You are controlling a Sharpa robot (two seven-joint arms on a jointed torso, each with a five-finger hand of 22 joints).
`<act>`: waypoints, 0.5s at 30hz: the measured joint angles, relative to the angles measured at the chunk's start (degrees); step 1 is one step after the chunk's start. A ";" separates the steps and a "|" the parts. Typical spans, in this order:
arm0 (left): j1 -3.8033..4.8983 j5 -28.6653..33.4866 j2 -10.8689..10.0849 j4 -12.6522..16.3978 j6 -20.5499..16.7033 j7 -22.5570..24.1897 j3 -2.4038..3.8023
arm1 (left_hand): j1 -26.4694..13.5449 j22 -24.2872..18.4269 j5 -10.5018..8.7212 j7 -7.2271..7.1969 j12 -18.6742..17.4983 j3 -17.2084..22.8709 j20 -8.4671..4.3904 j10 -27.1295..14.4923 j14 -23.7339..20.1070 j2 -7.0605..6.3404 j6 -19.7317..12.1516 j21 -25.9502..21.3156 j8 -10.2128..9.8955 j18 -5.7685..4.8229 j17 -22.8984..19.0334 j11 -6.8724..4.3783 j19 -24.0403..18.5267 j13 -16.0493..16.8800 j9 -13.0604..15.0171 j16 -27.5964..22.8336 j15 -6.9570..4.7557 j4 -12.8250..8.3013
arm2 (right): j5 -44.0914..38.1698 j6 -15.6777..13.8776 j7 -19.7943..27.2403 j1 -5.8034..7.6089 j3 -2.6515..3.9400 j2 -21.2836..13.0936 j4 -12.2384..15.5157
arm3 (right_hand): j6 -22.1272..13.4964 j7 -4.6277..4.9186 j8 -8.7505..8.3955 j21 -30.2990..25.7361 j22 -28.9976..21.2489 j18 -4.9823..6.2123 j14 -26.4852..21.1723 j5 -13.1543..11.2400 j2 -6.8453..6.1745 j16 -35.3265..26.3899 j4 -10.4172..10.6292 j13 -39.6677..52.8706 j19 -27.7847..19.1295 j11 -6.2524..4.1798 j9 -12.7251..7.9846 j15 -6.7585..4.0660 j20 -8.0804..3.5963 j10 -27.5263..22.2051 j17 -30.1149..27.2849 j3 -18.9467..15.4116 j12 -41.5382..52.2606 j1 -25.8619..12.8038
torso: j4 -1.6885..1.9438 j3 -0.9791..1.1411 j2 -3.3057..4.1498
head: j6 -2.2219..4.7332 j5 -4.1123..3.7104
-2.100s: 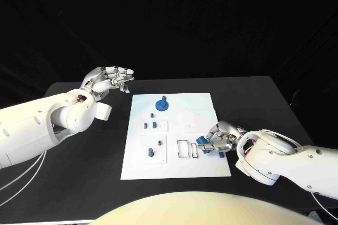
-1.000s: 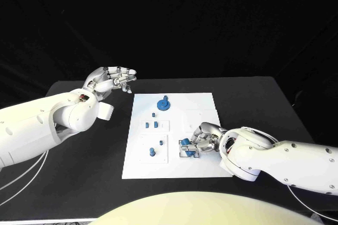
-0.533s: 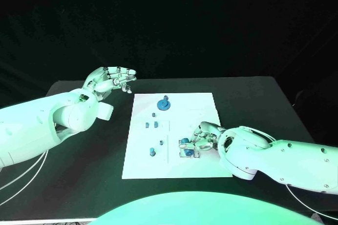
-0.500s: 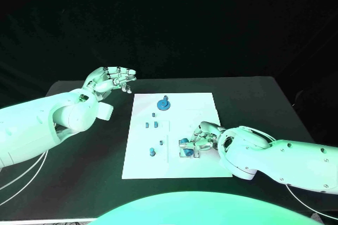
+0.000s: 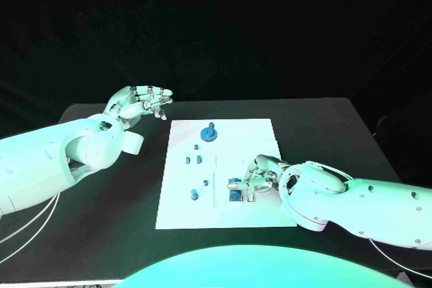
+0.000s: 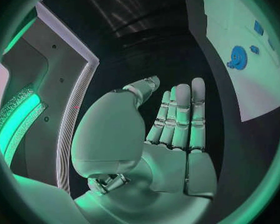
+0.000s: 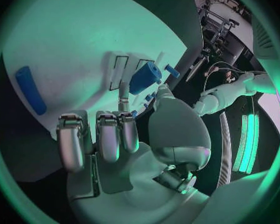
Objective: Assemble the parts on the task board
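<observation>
In the head view the white task board lies in the middle of the black table. The right hand rests over the board's near right part, pinching a small blue part that sits at a rectangular slot. A blue gear stands near the far end of the board, and small blue pegs stand in the left part of it. The left hand is raised beyond the board's far left corner, well apart from it, fingers apart and holding nothing. In the left wrist view the left hand is spread flat with straight fingers, empty; the gear shows on the board. In the right wrist view the right hand holds the blue part against the board beside outlined slots, and a blue bar lies apart at the board's edge.
</observation>
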 measured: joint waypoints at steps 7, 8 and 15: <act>0.00 0.00 -0.11 0.01 0.00 -0.02 0.00 | 0.00 0.00 0.00 0.00 0.00 0.03 0.00 0.00 0.00 0.00 0.00 0.00 0.09 0.00 -0.01 0.00 0.00 0.00 -0.01 0.00 0.00 0.02 | -0.54 -0.15 0.65 -0.10 0.00 -2.35 2.43 | -0.20 -0.20 0.44 0.00 0.00 0.00 0.00 1.59 2.13 0.00 -0.39 0.00 0.00 0.00 0.06 0.00 0.00 0.00 -0.01 0.91 0.00 5.09 | 0.01 0.00 -0.03 | 0.00 0.11; 0.00 0.00 -0.13 0.01 0.00 -0.02 0.00 | 0.00 0.00 0.00 0.00 0.00 0.12 0.00 0.00 0.00 0.00 0.00 0.00 0.23 0.00 -0.03 0.00 0.00 0.00 -0.02 0.00 0.00 0.12 | -0.54 -0.16 0.79 -0.11 0.00 -2.66 2.82 | -0.20 -0.20 0.44 0.00 0.00 0.00 0.00 1.71 2.09 0.00 -0.39 0.00 0.00 0.00 0.06 0.00 0.00 0.00 0.00 0.91 0.00 5.13 | 0.01 0.00 -0.03 | 0.00 0.12; 0.00 0.00 -0.15 -0.05 0.00 -0.04 0.00 | 0.00 0.00 0.00 0.00 0.00 0.17 0.00 0.00 0.00 0.00 0.00 0.00 0.25 0.00 -0.06 0.00 0.00 0.00 -0.07 0.00 0.00 0.17 | -0.27 -0.17 1.78 -0.31 0.01 -3.81 4.73 | -0.20 -0.20 0.44 0.00 0.01 0.01 0.00 2.15 2.40 0.00 -0.39 0.00 0.00 0.00 0.06 0.00 0.00 0.00 -0.01 0.90 0.00 5.93 | -0.04 0.00 -0.03 | 0.00 0.11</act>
